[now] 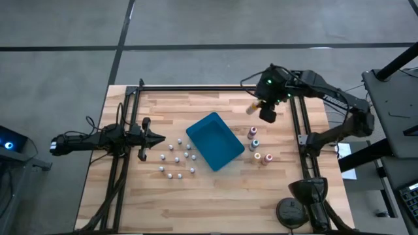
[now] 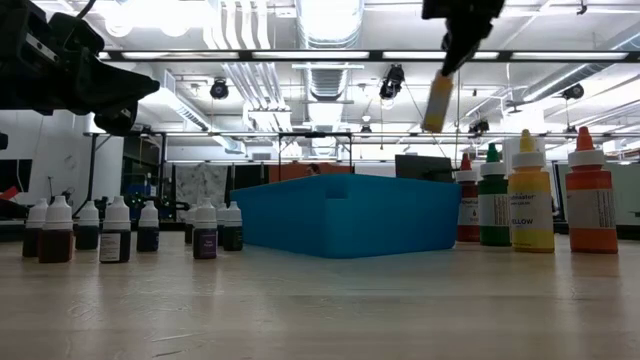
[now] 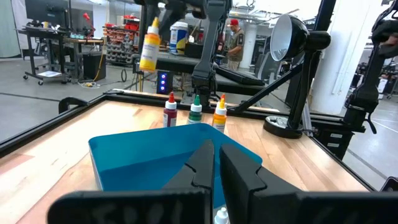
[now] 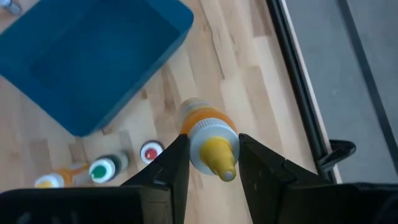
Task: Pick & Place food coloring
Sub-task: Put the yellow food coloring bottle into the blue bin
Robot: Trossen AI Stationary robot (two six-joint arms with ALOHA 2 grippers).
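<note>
My right gripper point(image 4: 208, 163) pinches a yellow-capped food coloring bottle point(image 4: 208, 140) between its two fingers, holding it in the air above the far right part of the table point(image 1: 196, 202), well clear of the wood. In the low view that bottle point(image 2: 437, 100) hangs tilted, high over everything else. Below it and a little nearer stand the other coloured-top bottles in a small cluster to the right of the blue tray point(image 1: 215, 140): a red-topped one point(image 2: 466, 200), a green-topped one point(image 2: 492, 197), a yellow one point(image 2: 530, 195) and an orange one point(image 2: 591, 192), all upright. The tray sits at an angle near the table's middle. To its left, the small white-topped bottles point(image 1: 175, 158) stand scattered in a loose group. Beyond them, at the left side, my left gripper point(image 1: 155, 138) waits with its fingers pressed together, pointing toward the tray and holding nothing.
</note>
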